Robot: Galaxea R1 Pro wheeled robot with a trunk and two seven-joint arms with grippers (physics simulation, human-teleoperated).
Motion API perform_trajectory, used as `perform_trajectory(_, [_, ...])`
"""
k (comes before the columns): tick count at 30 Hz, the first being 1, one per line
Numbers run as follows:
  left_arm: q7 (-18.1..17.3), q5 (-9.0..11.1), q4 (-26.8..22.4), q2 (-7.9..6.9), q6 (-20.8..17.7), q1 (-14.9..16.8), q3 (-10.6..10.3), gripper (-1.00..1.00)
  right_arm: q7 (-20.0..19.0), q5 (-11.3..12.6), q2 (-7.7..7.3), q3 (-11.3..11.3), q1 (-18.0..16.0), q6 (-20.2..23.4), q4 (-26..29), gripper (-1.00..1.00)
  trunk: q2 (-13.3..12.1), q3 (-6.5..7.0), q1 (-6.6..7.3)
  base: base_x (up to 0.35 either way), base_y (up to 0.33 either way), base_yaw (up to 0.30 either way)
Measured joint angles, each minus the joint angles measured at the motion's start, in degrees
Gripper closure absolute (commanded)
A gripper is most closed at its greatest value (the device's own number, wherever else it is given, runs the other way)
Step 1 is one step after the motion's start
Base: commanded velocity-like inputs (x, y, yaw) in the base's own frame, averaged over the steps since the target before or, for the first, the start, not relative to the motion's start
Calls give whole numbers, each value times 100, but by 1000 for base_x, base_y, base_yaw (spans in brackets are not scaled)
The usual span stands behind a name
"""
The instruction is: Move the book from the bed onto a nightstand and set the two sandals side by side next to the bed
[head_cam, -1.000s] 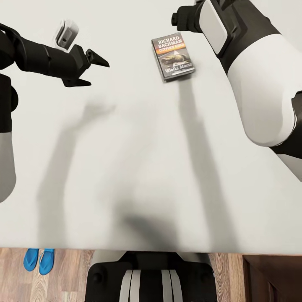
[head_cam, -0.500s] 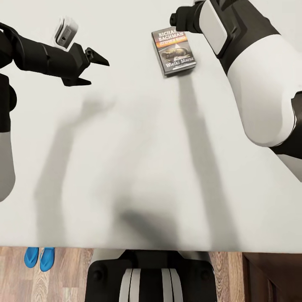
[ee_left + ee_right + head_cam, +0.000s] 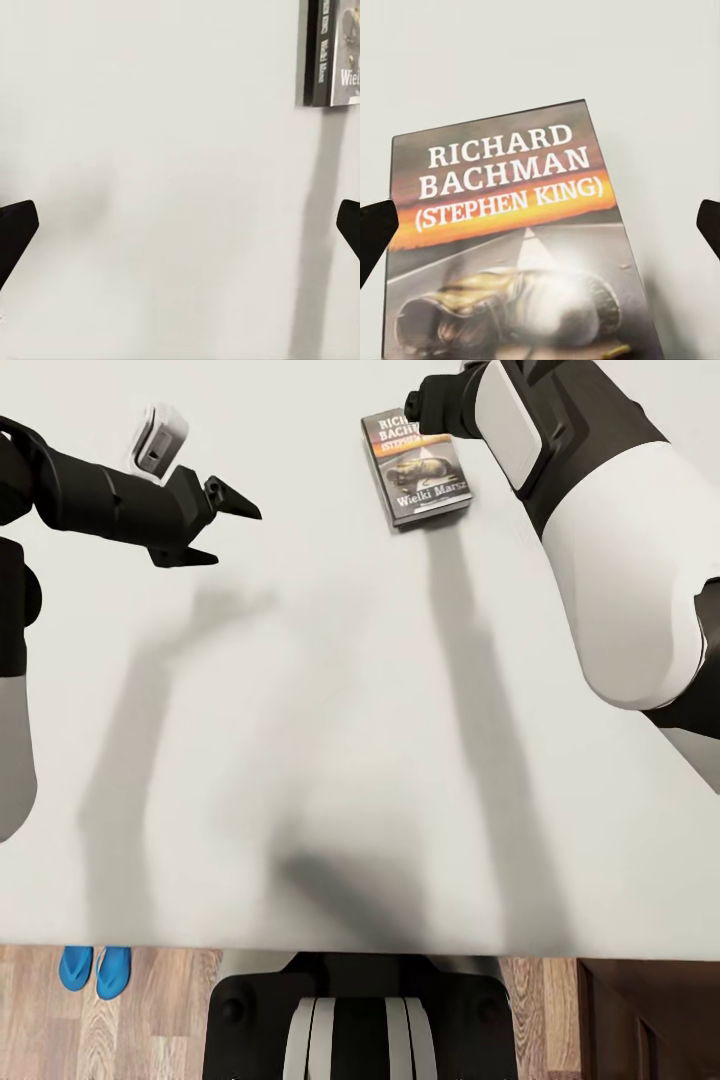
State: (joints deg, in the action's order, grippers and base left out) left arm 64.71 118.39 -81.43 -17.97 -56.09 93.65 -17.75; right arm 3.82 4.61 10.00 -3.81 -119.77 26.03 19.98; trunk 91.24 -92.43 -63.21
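Observation:
The book (image 3: 420,475), a dark paperback with white lettering and an orange band, lies flat on the off-white bed (image 3: 330,740) at the far middle. In the right wrist view the book (image 3: 517,255) fills the space below my right gripper (image 3: 540,225), which is open, one fingertip (image 3: 375,232) at each side. From the head, my right wrist (image 3: 440,405) overlaps the book's far corner. My left gripper (image 3: 237,535) hovers open over bare mattress, left of the book (image 3: 334,52). Two blue sandals (image 3: 95,970) lie side by side on the floor by the bed's near edge.
A wood-plank floor (image 3: 150,1020) runs along the bed's near edge. A dark-brown nightstand (image 3: 650,1020) stands at the near right corner. My own base (image 3: 360,1020) is against the bed's edge in the middle.
The whole view has shifted a little. The book now sits nearer the picture's top, with its far corner under my right wrist. The left arm keeps its pose.

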Motion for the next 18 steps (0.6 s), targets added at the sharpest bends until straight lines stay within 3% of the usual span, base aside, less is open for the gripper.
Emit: perform_trajectory(18, [-6,-8,-113,-3,1,-7,17,-100,-40,-3,0,-2,17,-12,1,-100,0,-86,0,0,0,0])
